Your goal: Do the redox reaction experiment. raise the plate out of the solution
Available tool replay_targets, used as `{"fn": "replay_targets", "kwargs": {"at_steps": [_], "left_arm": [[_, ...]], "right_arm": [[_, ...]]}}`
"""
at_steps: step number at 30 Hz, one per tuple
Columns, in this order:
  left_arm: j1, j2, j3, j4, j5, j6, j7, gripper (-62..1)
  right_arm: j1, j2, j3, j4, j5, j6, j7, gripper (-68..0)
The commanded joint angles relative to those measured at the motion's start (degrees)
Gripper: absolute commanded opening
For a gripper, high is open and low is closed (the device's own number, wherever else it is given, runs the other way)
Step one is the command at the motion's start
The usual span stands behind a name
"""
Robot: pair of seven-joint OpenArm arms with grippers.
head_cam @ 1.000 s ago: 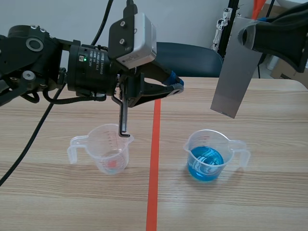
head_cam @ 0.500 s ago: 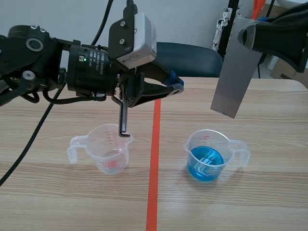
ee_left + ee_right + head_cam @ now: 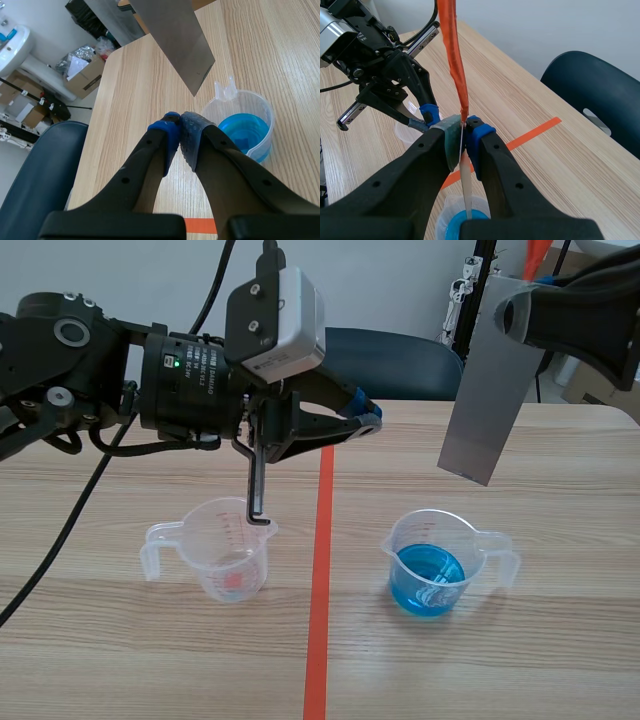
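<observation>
My right gripper [image 3: 515,312] is shut on the top of a grey metal plate [image 3: 490,390]. The plate hangs tilted in the air, its lower edge well above a clear cup of blue solution [image 3: 432,565]. In the right wrist view the plate [image 3: 465,185] shows edge-on between the fingers of the right gripper [image 3: 464,127], with the blue cup [image 3: 465,220] below it. My left gripper [image 3: 365,422] is raised over the table's middle. Its fingers [image 3: 172,127] are shut with nothing between them, and the plate [image 3: 175,35] and blue cup [image 3: 245,130] lie ahead of it.
A second clear cup [image 3: 225,555] with a faint reddish spot at its bottom stands left of the tape line, under the left arm. A thin black bar [image 3: 257,480] hangs from that arm toward the cup's rim. A dark blue chair [image 3: 400,360] stands behind the table.
Neither arm has moved and the plate hangs where it was. Only the surface of the blue solution ripples a little.
</observation>
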Motion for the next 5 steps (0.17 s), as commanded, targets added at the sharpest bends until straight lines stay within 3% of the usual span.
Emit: {"fn": "replay_targets", "kwargs": {"at_steps": [1, 5], "left_arm": [[-0.76, 0.59, -0.26, 0.70, -0.61, -0.35, -0.52, -58.1], [-0.76, 0.59, -0.26, 0.70, -0.61, -0.35, -0.52, -58.1]], "right_arm": [[0.68, 0.66, 1.01, 0.68, 0.39, -0.02, 0.90, -66.9], [0.68, 0.66, 1.01, 0.68, 0.39, -0.02, 0.90, -66.9]]}}
